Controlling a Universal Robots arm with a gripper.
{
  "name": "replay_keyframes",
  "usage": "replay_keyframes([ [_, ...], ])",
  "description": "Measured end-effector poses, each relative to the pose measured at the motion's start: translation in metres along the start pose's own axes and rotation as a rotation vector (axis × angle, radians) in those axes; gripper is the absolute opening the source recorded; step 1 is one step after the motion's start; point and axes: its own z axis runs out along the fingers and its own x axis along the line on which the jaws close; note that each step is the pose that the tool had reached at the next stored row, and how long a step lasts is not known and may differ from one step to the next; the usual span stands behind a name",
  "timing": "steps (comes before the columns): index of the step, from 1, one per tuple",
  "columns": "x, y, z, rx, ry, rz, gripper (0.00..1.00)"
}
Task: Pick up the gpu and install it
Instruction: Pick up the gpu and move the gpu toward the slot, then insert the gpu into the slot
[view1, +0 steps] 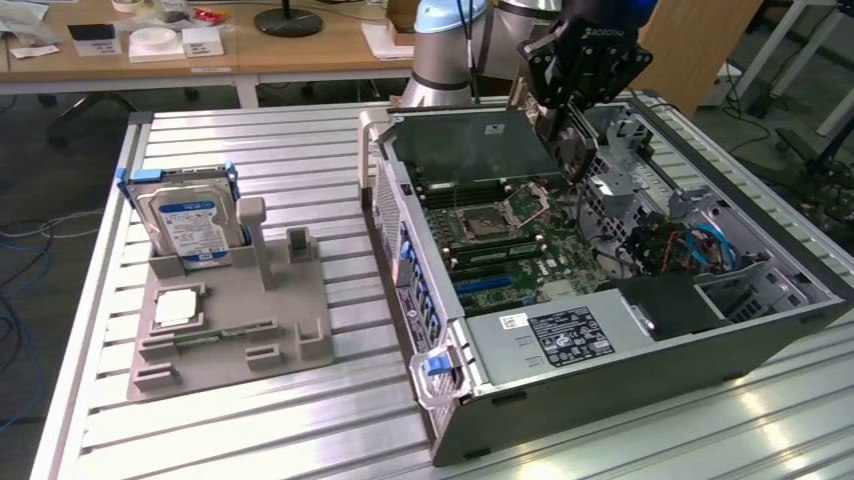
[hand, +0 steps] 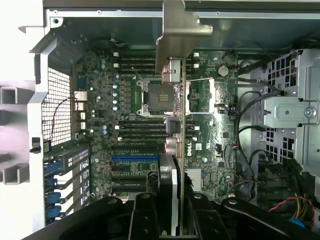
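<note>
- Slotted metal table (view1: 267, 420) up front, and on it the open computer case (view1: 641, 400) lies on its side, power supply (view1: 561, 335) at the nearest end.
- Over on the exterior view's left, the grey tray (view1: 287, 300) carries the hard drive (view1: 187, 225) upright and a small silver chip (view1: 178, 308) lying flat. Neither is in play.
- Deeper into the case, the motherboard (view1: 514, 250) lies bare, and its blue slot (hand: 134, 157) has nothing in it.
- Now the far end: the gpu (hand: 175, 185) is in the air, clamped edge-on between the black jaws. It hangs over the motherboard and is not seated.
- The key relation: the card's long axis runs straight out from the jaws, with the metal bracket (hand: 182, 27) at its far tip. In the wrist view that line crosses the blue slot's length rather than lying along it.
- Beyond all that, the arm (view1: 447, 40) rises in front of wooden desks (view1: 307, 50).
</note>
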Motion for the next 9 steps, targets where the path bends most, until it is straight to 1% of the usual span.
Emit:
replay_keyframes([
  [7, 0.0, 0.0, 0.0, 0.0, 0.0, -0.001, 0.28],
  [9, 0.0, 0.0, 0.0, 0.0, 0.0006, -0.019, 0.28],
])
